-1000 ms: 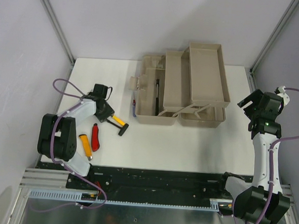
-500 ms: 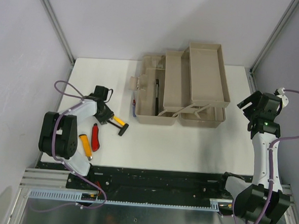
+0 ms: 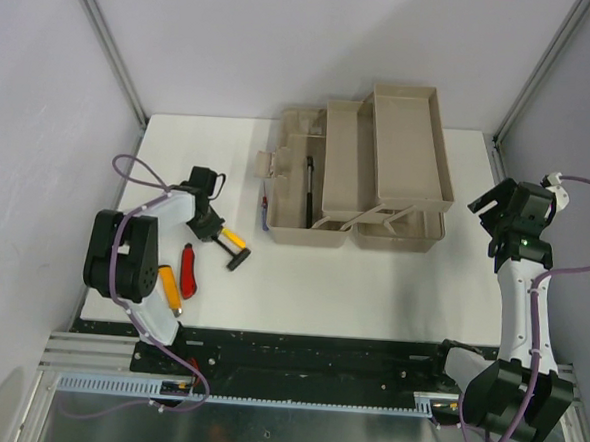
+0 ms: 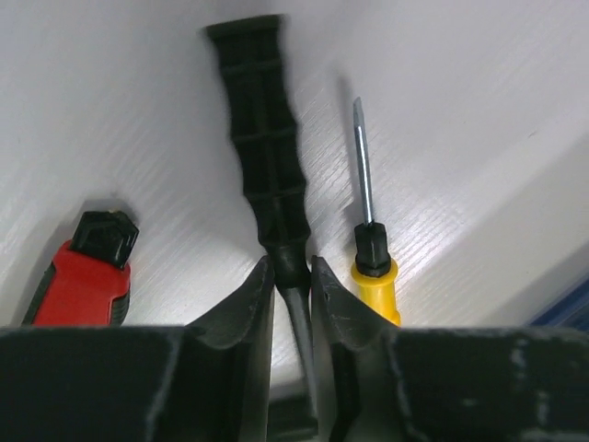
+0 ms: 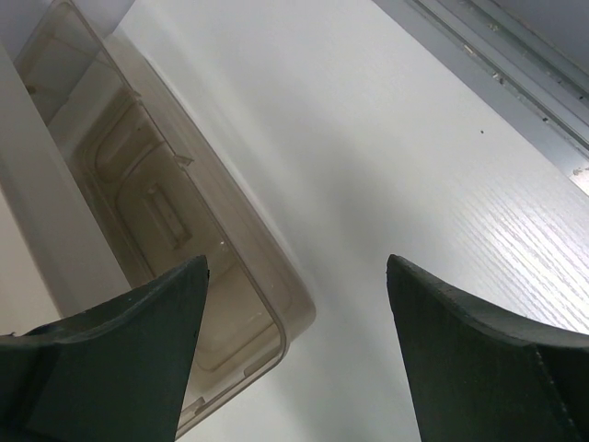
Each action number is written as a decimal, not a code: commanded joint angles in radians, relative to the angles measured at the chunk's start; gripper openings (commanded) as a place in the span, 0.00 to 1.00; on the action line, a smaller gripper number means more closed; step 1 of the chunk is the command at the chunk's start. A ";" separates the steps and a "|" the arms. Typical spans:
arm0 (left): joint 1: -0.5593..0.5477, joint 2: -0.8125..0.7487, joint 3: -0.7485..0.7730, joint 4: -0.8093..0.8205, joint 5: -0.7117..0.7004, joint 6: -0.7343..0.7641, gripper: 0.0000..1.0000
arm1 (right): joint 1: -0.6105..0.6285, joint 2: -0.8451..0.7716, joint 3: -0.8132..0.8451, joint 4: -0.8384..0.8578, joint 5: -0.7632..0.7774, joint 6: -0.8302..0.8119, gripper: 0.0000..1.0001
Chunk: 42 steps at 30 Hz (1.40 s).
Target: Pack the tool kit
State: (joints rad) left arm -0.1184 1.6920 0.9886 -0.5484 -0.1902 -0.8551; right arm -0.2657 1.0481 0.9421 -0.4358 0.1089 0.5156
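Observation:
The beige tool kit box [image 3: 304, 234] stands open at the back of the table with its trays folded out; a dark tool [image 3: 308, 182] lies inside. My left gripper [image 3: 217, 234] is low on the table at the left, and its jaws pinch the thin neck of a black ribbed-handled tool [image 4: 265, 138] at the left gripper's tips [image 4: 292, 267]. A yellow-handled screwdriver [image 4: 375, 276] lies right beside it and a red-handled tool [image 4: 83, 281] on the other side. My right gripper [image 3: 496, 218] hangs open and empty by the box's right corner [image 5: 276, 304].
A red tool [image 3: 188, 270] and a second yellow-handled tool [image 3: 172, 287] lie near the left front edge. Grey walls and metal posts close in the table on both sides. White tabletop [image 3: 371, 296] stretches between the box and the arm bases.
My left jaws have closed in on the neck of the black tool, and the left arm's elbow has shifted a little. The right arm has hardly moved.

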 commanded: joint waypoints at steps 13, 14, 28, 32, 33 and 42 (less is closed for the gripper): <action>0.007 -0.092 0.042 -0.005 -0.128 0.163 0.00 | -0.004 -0.009 -0.012 0.030 0.042 -0.014 0.82; 0.007 -0.114 0.051 -0.005 -0.132 0.175 0.00 | -0.004 -0.012 -0.012 0.029 0.044 -0.015 0.82; -0.026 -0.188 0.360 -0.001 0.043 0.324 0.00 | -0.004 -0.017 -0.012 0.032 0.036 -0.021 0.82; -0.085 -0.125 0.502 0.004 0.146 0.375 0.00 | -0.004 -0.022 -0.012 0.030 0.035 -0.023 0.82; -0.101 -0.103 0.545 0.005 0.180 0.385 0.00 | -0.004 -0.024 -0.012 0.029 0.035 -0.023 0.82; -0.221 0.089 0.776 0.027 0.324 0.407 0.00 | -0.005 -0.032 -0.012 0.024 0.031 -0.020 0.82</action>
State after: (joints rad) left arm -0.2951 1.7134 1.6787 -0.5449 0.0475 -0.4881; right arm -0.2661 1.0386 0.9298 -0.4355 0.1272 0.5034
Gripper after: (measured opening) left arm 0.049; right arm 0.825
